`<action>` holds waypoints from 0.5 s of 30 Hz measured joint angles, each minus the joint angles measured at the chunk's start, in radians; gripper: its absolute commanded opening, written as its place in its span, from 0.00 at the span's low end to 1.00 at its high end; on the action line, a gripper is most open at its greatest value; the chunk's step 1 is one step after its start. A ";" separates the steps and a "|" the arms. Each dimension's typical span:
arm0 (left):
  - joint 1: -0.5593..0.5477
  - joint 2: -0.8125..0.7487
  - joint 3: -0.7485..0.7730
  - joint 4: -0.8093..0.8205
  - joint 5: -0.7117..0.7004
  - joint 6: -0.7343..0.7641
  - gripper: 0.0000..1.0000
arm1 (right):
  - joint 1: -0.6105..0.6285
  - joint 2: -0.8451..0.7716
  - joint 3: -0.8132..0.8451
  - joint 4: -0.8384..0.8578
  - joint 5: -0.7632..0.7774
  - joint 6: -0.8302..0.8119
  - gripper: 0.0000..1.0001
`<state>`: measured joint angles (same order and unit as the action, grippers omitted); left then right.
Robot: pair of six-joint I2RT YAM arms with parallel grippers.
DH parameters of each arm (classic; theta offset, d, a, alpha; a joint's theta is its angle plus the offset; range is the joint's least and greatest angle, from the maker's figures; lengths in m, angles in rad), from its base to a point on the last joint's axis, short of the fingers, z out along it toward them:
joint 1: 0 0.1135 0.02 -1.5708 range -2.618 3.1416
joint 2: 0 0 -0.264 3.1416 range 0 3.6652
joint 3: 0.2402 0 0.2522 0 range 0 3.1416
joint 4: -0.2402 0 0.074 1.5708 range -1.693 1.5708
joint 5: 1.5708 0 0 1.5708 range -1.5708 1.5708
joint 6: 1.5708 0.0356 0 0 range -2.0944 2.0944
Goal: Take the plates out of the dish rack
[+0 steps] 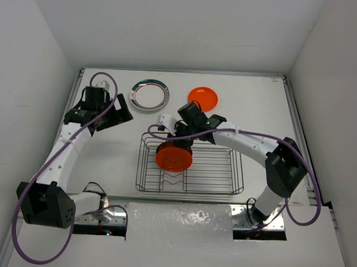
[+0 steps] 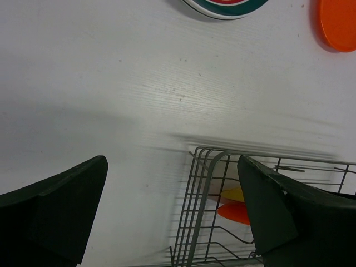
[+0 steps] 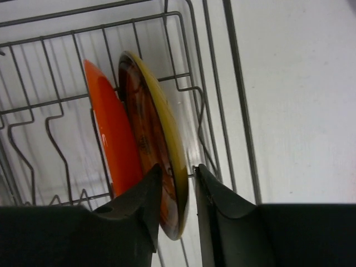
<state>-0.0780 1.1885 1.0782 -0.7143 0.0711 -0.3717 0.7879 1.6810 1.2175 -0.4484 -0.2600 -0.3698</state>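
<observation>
The dark wire dish rack (image 1: pixel 188 192) sits mid-table. An orange plate (image 1: pixel 173 157) stands upright in it. In the right wrist view this orange plate (image 3: pixel 108 133) stands beside a plate with a yellowish back and a red-and-black printed face (image 3: pixel 150 122). My right gripper (image 1: pixel 179 140) (image 3: pixel 178 167) straddles the printed plate's rim, jaws narrowly open, with a thin gap on the right side. My left gripper (image 1: pixel 119 112) (image 2: pixel 172 161) is wide open and empty over the table left of the rack (image 2: pixel 194 222). A teal-ringed white plate (image 1: pixel 149 95) and an orange plate (image 1: pixel 203 98) lie flat behind the rack.
White walls enclose the table on the left, back and right. The rack's wires (image 3: pixel 245 128) run close around my right fingers. The teal-ringed plate (image 2: pixel 225 8) and the flat orange plate (image 2: pixel 339 25) show at the top of the left wrist view.
</observation>
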 measured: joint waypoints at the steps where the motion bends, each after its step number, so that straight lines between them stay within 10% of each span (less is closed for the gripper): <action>1: 0.000 0.000 0.000 0.000 -0.001 0.000 1.00 | 0.000 0.000 0.000 0.001 0.009 -0.002 0.24; 15: 0.000 0.000 -0.013 0.016 -0.007 0.000 1.00 | 0.003 -0.087 0.091 -0.022 0.182 -0.005 0.00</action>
<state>-0.0780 1.1885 1.0657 -0.6987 0.0643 -0.3714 0.7906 1.5944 1.3087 -0.4706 -0.0776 -0.3744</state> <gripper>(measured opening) 0.999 0.011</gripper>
